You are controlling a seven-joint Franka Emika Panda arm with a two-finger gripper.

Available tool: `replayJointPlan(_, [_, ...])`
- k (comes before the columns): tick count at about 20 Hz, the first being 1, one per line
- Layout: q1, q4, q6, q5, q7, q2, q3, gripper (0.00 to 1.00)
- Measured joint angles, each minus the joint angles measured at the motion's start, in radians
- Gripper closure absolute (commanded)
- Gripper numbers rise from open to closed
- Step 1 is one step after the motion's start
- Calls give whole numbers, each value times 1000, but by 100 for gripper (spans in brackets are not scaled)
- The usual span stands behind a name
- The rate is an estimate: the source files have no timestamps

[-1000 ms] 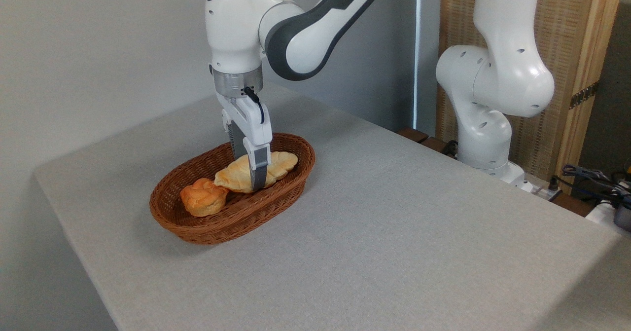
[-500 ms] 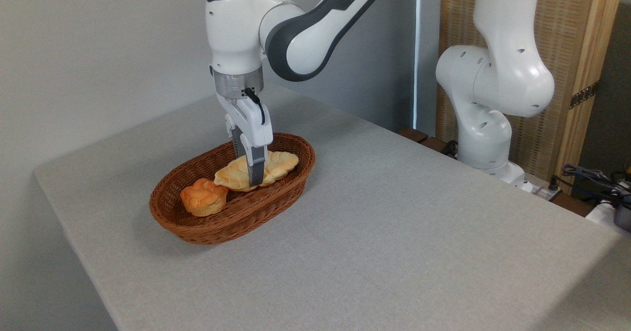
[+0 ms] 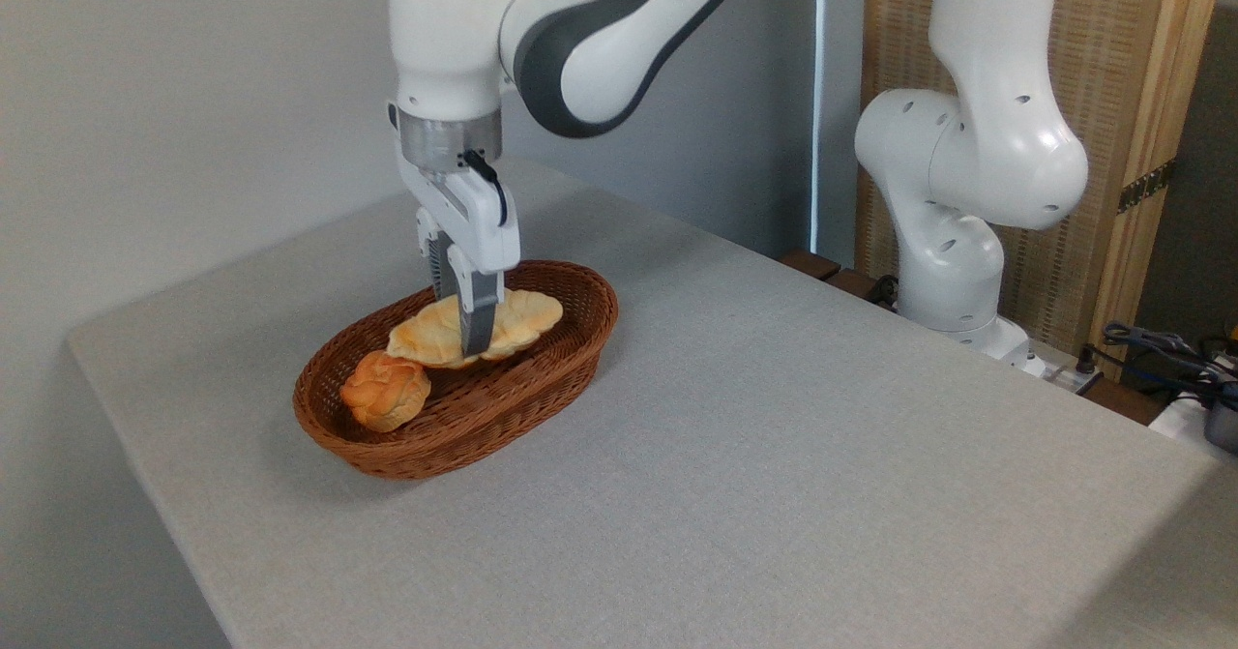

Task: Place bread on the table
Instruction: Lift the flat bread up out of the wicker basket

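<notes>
Arm reaches in from 1 o'clock, wrist vertical, gripper [image 3: 472, 332] pointing straight down over the basket [image 3: 542, 383]. Fingers clamped across the middle of the bread [image 3: 522, 320], which hangs just above the basket floor, over its 2 o'clock half. Bun [image 3: 385, 391] at the basket's 8 o'clock end. Far finger mostly hidden; basket beneath.

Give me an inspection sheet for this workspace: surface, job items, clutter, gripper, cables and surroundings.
Surface: table, grey cloth, bare apart from the basket.
Job's things: bread held over the basket, seemingly just clear of it.
Clutter: bun in the basket.
Gripper: gripper shut on the bread's middle.
Cables: bundle off the table's right edge.
Surroundings: grey wall, wooden screen behind the arm's base.
</notes>
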Motion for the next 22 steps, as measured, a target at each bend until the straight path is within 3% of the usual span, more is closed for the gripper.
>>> replayJointPlan(9, [4, 250, -304, 1, 109, -3, 185, 65])
replayJointPlan(11, [5, 292, -343, 1, 148, -3, 235, 51])
replayJointPlan(12, [6, 305, -353, 1, 163, -3, 254, 36])
replayJointPlan(13, [7, 316, -358, 1, 171, -3, 271, 31])
replayJointPlan(18, [7, 347, -399, 1, 210, -3, 320, 27])
replayJointPlan(19, [7, 348, -407, 1, 227, -3, 328, 18])
replayJointPlan(22, [8, 372, -445, 1, 278, -3, 361, 11])
